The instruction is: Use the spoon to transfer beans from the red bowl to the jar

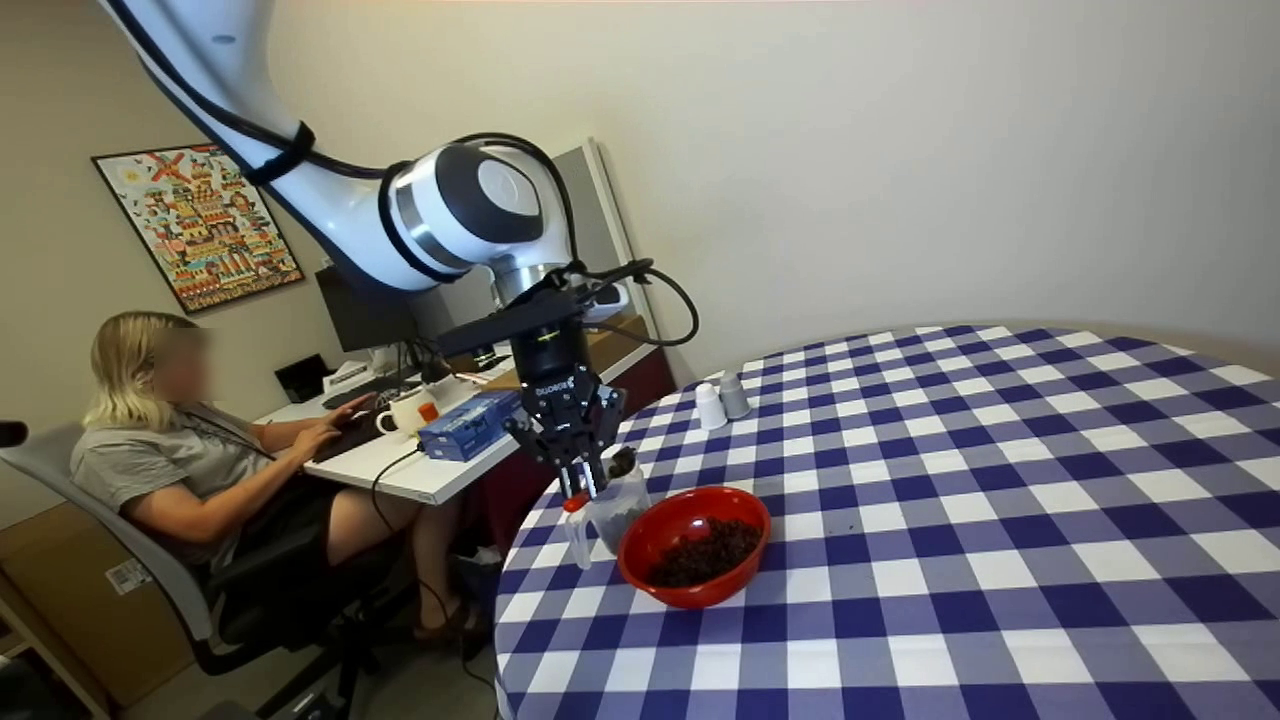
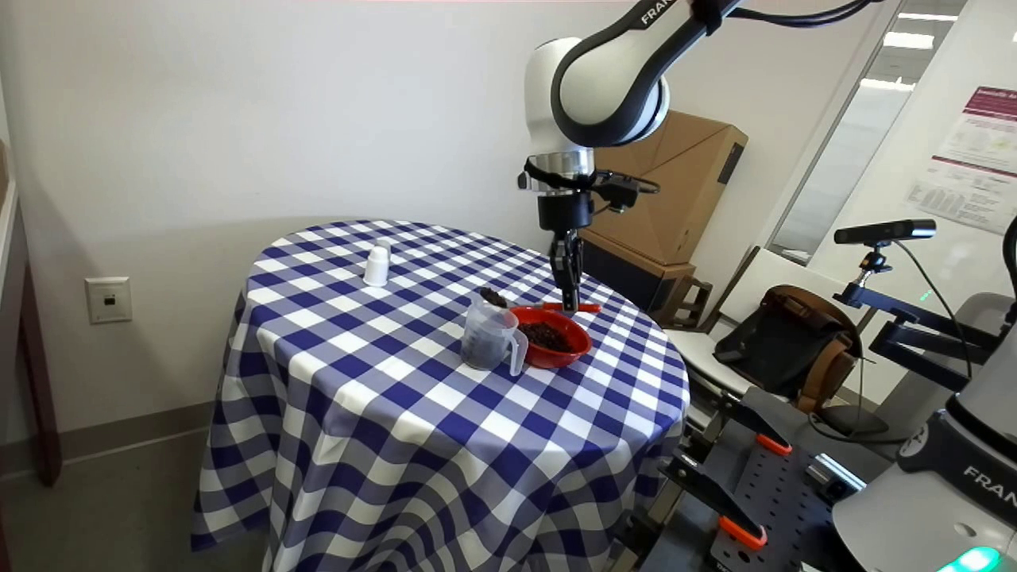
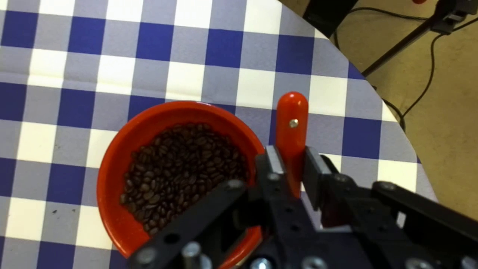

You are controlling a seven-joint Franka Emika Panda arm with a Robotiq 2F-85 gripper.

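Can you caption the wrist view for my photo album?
A mechanical hand grips the spoon's red handle above a checked tablecloth, where a red bowl of dark beans stands.

You have bright, even light on the checkered tablecloth (image 1: 1000, 560) around your gripper (image 1: 584, 488). Just beside it, in an exterior view, the red bowl (image 1: 690, 597) carries a small white glare on its inner wall. Well above it, strips of light (image 2: 910, 40) shine in the glass panel (image 2: 852, 151). Your wrist view shows the beans (image 3: 183, 172) crisply — the gripper's nearest parts go soft — and in an exterior view a blur covers the seated person's face (image 1: 182, 365).
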